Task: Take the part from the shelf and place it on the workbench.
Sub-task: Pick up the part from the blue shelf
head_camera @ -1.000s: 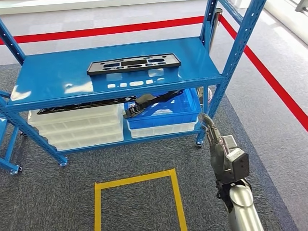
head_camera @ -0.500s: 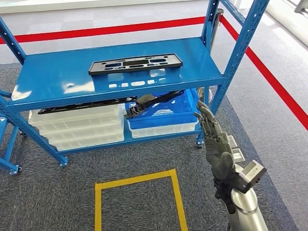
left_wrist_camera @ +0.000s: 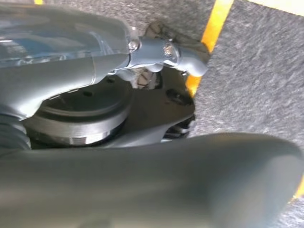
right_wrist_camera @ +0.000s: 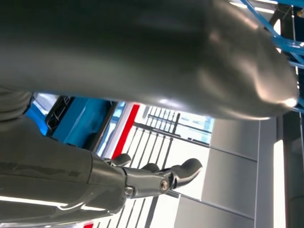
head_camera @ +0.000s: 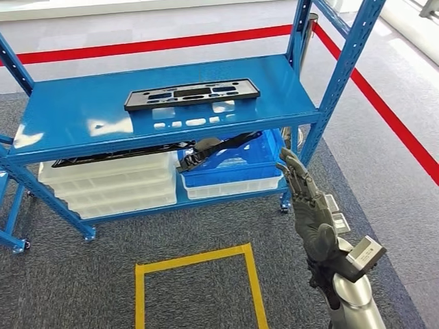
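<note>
Up front, a blue shelf (head_camera: 67, 116) on the grey carpet (head_camera: 62, 288), with the part (head_camera: 191, 92), a long flat black panel with cut-outs, lying flat on the top deck toward the right half, untouched. Below it, on the lower deck, a stack of white trays (head_camera: 114, 185) at left with a thin black strip on top, and a blue bin (head_camera: 243, 161) on a white tray at right, holding another dark part tilted over its rim. Right hand (head_camera: 305, 202) raised in front of the shelf's right end, near the blue bin but apart from it, fingers (right_wrist_camera: 179, 173) stretched out and a little apart, holding nothing. Left hand (left_wrist_camera: 107, 61) hanging over the carpet beside a yellow tape line (left_wrist_camera: 211, 33); cannot tell whether spread or curled. Yellow tape square (head_camera: 199, 277) on the carpet, red tape (head_camera: 155, 44) behind the shelf.
</note>
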Available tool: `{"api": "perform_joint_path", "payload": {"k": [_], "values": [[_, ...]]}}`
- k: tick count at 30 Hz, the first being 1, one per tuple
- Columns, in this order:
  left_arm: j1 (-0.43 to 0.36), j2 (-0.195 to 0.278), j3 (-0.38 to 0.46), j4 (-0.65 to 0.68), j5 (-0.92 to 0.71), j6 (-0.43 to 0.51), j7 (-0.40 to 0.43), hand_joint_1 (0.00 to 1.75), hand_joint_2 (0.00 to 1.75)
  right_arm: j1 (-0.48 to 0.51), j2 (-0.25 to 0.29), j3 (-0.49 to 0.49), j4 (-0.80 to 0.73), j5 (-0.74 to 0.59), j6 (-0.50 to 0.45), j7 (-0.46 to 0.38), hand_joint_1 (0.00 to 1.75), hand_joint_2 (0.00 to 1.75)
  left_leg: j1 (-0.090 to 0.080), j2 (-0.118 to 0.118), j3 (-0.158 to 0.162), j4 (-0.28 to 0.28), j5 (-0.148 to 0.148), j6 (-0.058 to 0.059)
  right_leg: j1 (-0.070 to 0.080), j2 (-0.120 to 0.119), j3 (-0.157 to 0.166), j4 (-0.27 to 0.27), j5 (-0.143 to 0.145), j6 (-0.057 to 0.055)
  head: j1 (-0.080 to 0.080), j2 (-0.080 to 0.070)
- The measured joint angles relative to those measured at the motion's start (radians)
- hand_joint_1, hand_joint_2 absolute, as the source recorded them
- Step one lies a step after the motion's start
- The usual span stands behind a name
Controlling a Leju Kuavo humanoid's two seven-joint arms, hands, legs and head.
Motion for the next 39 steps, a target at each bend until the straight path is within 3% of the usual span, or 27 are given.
{"api": "perform_joint_path", "payload": {"k": [3,6,7,8,9,11,12,13,15,18,21,22,23,24,26,28,33,35,37,38,39], "values": [[-0.002,0.0,0.0,0.0,-0.002,0.0,-0.002,0.0,0.0,0.002,-0.001,0.0,-0.009,0.0,0.0,-0.002,0.0,0.0,0.003,0.0,-0.018,0.044,-0.031,-0.015,-0.006,-0.001,0.004,-0.003,-0.003,-0.016,0.0,0.0],[0.0,0.0,0.0,0.0,-0.002,0.0,-0.004,0.0,0.0,0.004,-0.001,0.001,-0.012,0.0,0.0,-0.003,0.0,0.0,0.008,-0.001,-0.12,0.239,-0.114,-0.026,-0.008,-0.004,0.009,-0.003,-0.01,-0.026,-0.001,0.0],[0.001,0.0,0.0,0.0,-0.002,0.0,-0.004,0.0,0.0,0.006,-0.001,0.001,-0.012,0.0,0.0,-0.003,0.0,0.0,0.009,-0.001,-0.15,0.287,-0.12,-0.027,-0.007,-0.004,0.013,-0.003,-0.012,-0.026,-0.001,0.0],[0.002,0.0,0.0,0.0,-0.002,0.0,-0.004,0.0,0.0,0.008,-0.001,0.001,-0.012,0.0,0.0,-0.003,0.0,0.0,0.01,-0.001,-0.163,0.299,-0.107,-0.028,-0.007,-0.003,0.017,-0.003,-0.016,-0.026,-0.001,0.0],[0.002,0.0,0.0,0.0,-0.002,0.0,-0.004,0.0,0.0,0.01,-0.001,0.001,-0.012,0.0,0.0,-0.004,0.0,0.0,0.01,-0.001,-0.156,0.267,-0.072,-0.026,-0.007,-0.001,0.024,-0.003,-0.02,-0.025,-0.001,0.0],[0.002,0.0,0.0,0.0,-0.002,0.0,-0.004,0.0,0.0,0.011,-0.001,0.001,-0.013,0.0,0.0,-0.004,0.0,0.0,0.009,-0.002,-0.106,0.137,0.012,-0.017,-0.008,0.001,0.04,-0.004,-0.03,-0.02,-0.001,0.0],[0.001,0.0,0.0,0.0,-0.002,0.0,-0.004,0.0,0.0,0.01,-0.001,0.001,-0.013,0.0,0.0,-0.004,0.0,0.0,0.006,-0.003,-0.083,0.082,0.038,-0.012,-0.007,0.002,0.046,-0.004,-0.035,-0.017,-0.001,0.0],[0.001,0.0,0.0,0.0,-0.002,0.0,-0.004,0.0,0.0,0.01,-0.001,0.001,-0.013,0.0,0.0,-0.005,0.0,0.0,0.004,-0.003,-0.069,0.047,0.047,-0.006,-0.006,0.002,0.048,-0.004,-0.039,-0.012,-0.001,0.0],[0.001,0.0,0.0,0.0,-0.002,0.001,-0.005,0.0,0.0,0.011,-0.002,0.001,-0.014,-0.001,0.0,-0.006,0.0,0.0,-0.001,-0.004,-0.062,0.029,0.04,0.001,-0.005,0.002,0.048,-0.007,-0.041,-0.002,0.0,0.0],[0.003,0.0,0.0,0.0,-0.002,0.002,-0.005,0.0,0.0,0.011,-0.005,0.002,-0.017,-0.001,0.001,-0.007,0.0,0.0,0.005,-0.003,-0.053,0.011,0.041,0.013,-0.007,-0.001,0.039,0.017,-0.062,0.011,0.0,0.0],[0.001,0.0,0.0,0.001,-0.003,0.001,-0.007,0.0,0.0,0.015,-0.01,0.004,-0.019,-0.002,0.002,-0.009,0.0,0.0,0.007,-0.001,-0.044,0.005,0.037,0.023,-0.005,-0.001,-0.049,0.188,-0.138,0.017,0.0,0.0],[0.001,0.0,0.0,0.002,-0.003,0.001,-0.007,0.0,0.0,0.017,-0.011,0.004,-0.019,-0.002,0.002,-0.009,0.0,0.0,0.007,0.0,-0.041,0.005,0.035,0.025,-0.006,-0.001,-0.081,0.242,-0.151,0.018,0.0,0.0],[0.002,0.0,0.0,0.002,-0.003,0.0,-0.007,0.0,0.0,0.02,-0.012,0.004,-0.019,-0.003,0.002,-0.01,0.0,0.0,0.007,0.0,-0.038,0.006,0.032,0.026,-0.006,-0.001,-0.099,0.265,-0.145,0.019,0.0,0.0],[0.002,0.0,0.0,0.002,-0.003,0.0,-0.007,0.0,0.0,0.021,-0.013,0.004,-0.019,-0.003,0.002,-0.01,0.0,0.0,0.007,-0.001,-0.032,0.006,0.028,0.025,-0.006,-0.001,-0.097,0.247,-0.118,0.02,0.0,0.0],[0.002,-0.001,0.0,0.002,-0.003,0.0,-0.007,0.0,0.0,0.022,-0.015,0.005,-0.019,-0.003,0.002,-0.012,0.0,0.0,0.007,-0.001,-0.019,0.006,0.017,0.018,-0.007,-0.003,-0.049,0.126,-0.04,0.019,0.0,0.0],[0.001,-0.002,0.0,0.002,-0.003,0.0,-0.008,0.0,0.0,0.022,-0.016,0.005,-0.02,-0.003,0.002,-0.013,0.0,0.0,0.004,-0.002,-0.012,0.01,0.006,0.006,-0.005,-0.004,-0.008,0.026,-0.002,0.013,0.0,0.0],[-0.002,-0.002,0.0,0.002,-0.003,-0.001,-0.008,0.0,0.0,0.026,-0.017,0.005,-0.023,-0.004,0.002,-0.015,0.0,0.0,0.004,-0.001,-0.015,0.031,-0.016,-0.017,-0.006,-0.001,0.004,0.005,-0.011,-0.017,-0.001,0.0],[-0.003,-0.002,0.0,0.002,-0.005,-0.001,-0.008,0.0,0.0,0.027,-0.017,0.005,-0.023,-0.004,0.002,-0.015,0.0,0.0,0.007,-0.002,-0.064,0.128,-0.063,-0.026,-0.008,-0.003,0.011,0.004,-0.017,-0.026,-0.001,0.0],[0.0,-0.002,0.0,0.002,-0.006,-0.001,-0.008,0.0,0.0,0.028,-0.017,0.006,-0.023,-0.005,0.003,-0.015,0.0,0.0,0.009,-0.002,-0.141,0.261,-0.106,-0.031,-0.007,-0.004,0.018,0.004,-0.024,-0.03,-0.001,0.0],[0.001,-0.002,0.0,0.002,-0.006,-0.001,-0.008,0.0,0.0,0.029,-0.017,0.006,-0.023,-0.005,0.004,-0.015,0.0,0.0,0.009,-0.002,-0.167,0.295,-0.103,-0.031,-0.006,-0.003,0.023,0.004,-0.029,-0.031,-0.001,0.0],[0.002,-0.002,0.0,0.002,-0.006,-0.001,-0.008,0.0,0.0,0.03,-0.017,0.006,-0.023,-0.005,0.004,-0.015,0.0,0.0,0.008,-0.002,-0.174,0.289,-0.079,-0.029,-0.006,-0.002,0.031,0.004,-0.034,-0.031,-0.001,0.0]]}}
